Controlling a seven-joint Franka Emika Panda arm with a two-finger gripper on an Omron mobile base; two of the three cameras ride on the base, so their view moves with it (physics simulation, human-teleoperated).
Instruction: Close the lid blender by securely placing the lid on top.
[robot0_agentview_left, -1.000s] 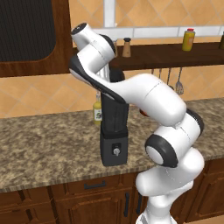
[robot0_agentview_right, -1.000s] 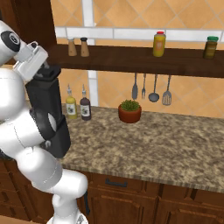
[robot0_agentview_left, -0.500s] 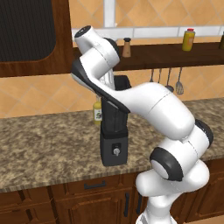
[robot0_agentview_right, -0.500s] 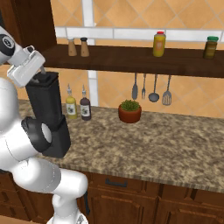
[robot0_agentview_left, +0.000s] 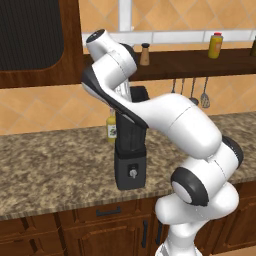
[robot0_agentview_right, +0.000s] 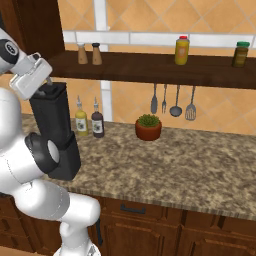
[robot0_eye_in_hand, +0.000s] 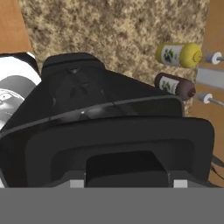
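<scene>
The tall black blender (robot0_agentview_left: 131, 150) with its boxy base and dark, upward-widening jar stood on the speckled granite table (robot0_agentview_left: 55, 165), just in front of a small yellow labelled bottle (robot0_agentview_right: 81, 122) and a dark brown bottle (robot0_agentview_right: 97, 123). What the jar held could not be told. The flat black rounded-square lid (robot0_eye_in_hand: 127, 146) sat at the jar's mouth, directly under the claw (robot0_agentview_right: 49, 86), whose jaws were still wide open. Since half a second earlier, the arm's elbow had swung lower while the blender stayed put.
</scene>
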